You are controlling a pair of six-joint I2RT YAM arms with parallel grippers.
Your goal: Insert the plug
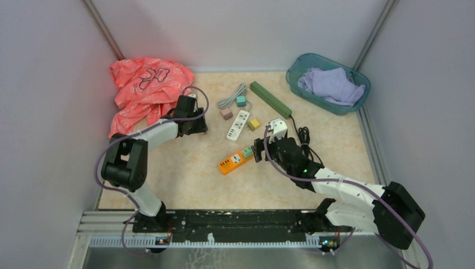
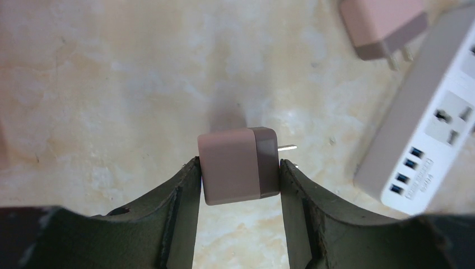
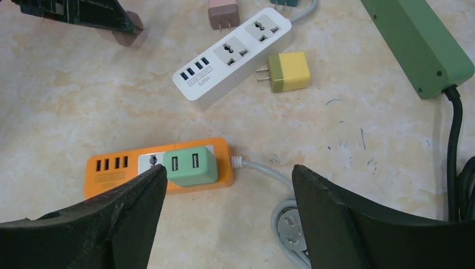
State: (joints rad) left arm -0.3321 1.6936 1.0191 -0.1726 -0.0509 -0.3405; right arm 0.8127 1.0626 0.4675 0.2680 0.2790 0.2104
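My left gripper (image 2: pixel 240 163) is shut on a mauve plug (image 2: pixel 235 151), held just above the table with its metal prongs (image 2: pixel 287 148) pointing right. A white power strip (image 2: pixel 431 129) lies to its right, a little apart. In the top view the left gripper (image 1: pixel 197 126) sits left of the white strip (image 1: pixel 238 124). My right gripper (image 3: pixel 229 179) is open and empty, hovering over the orange power strip (image 3: pixel 112 168), which has a green adapter (image 3: pixel 190 165) plugged in. The right gripper (image 1: pixel 260 148) also shows in the top view.
A second pink plug (image 3: pixel 223 12), a yellow plug (image 3: pixel 288 72) and a teal plug (image 1: pixel 241 101) lie around the white strip. A long green strip (image 1: pixel 270 99) with a black cable lies at the back. There is red-pink cloth (image 1: pixel 145 84) at the back left and a teal basket (image 1: pixel 327 106) at the back right.
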